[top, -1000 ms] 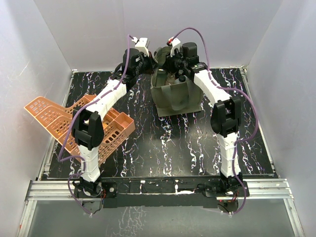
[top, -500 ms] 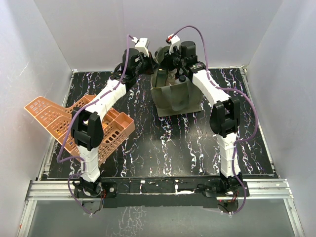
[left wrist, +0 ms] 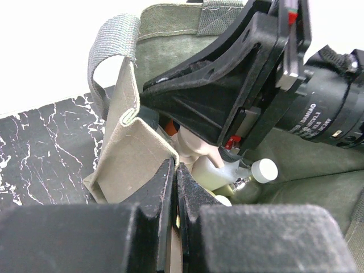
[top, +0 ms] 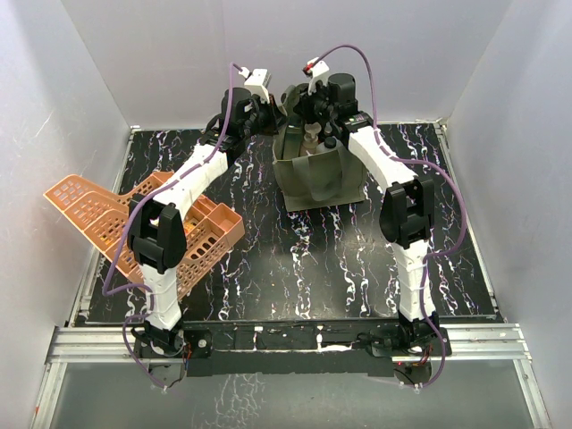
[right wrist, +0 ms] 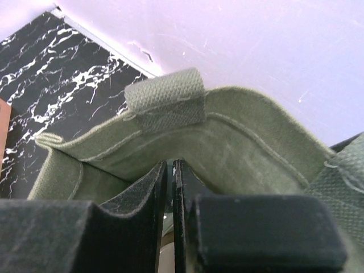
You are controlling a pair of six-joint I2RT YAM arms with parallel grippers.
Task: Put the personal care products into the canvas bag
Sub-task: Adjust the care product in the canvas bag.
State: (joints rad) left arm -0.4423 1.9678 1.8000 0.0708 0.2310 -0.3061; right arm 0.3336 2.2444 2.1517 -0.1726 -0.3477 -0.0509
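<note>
A: Looking for the canvas bag first: where is it sitting?

B: It is standing upright at twelve o'clock on the black marbled table, with its mouth gaping upward.

A: And what is the left gripper doing?

B: Its fingers are pressing tightly together at the bag's ten o'clock corner, right against the top edge of a side panel. I am not managing to tell whether any fabric is caught between them.

A: The right gripper?

B: It is hanging in the bag's mouth toward twelve o'clock. Its fingers are lying almost flat against each other, with only a thin slit showing. The far wall and one strap handle are curving just beyond its tips.

A: Is it carrying anything?

B: A tan bottle is showing directly beneath it in the overhead view. I am not seeing clearly whether it is being pinched or just lying below.

A: Are any other products showing?

B: From the left wrist, a white bottle with a round white cap is lying on its side inside the bag. A scrap of something orange is peeking out behind the tan one.

A: And outside the bag?

B: The orange lattice baskets are lying at nine o'clock, one of them jutting past the table's edge.
</note>
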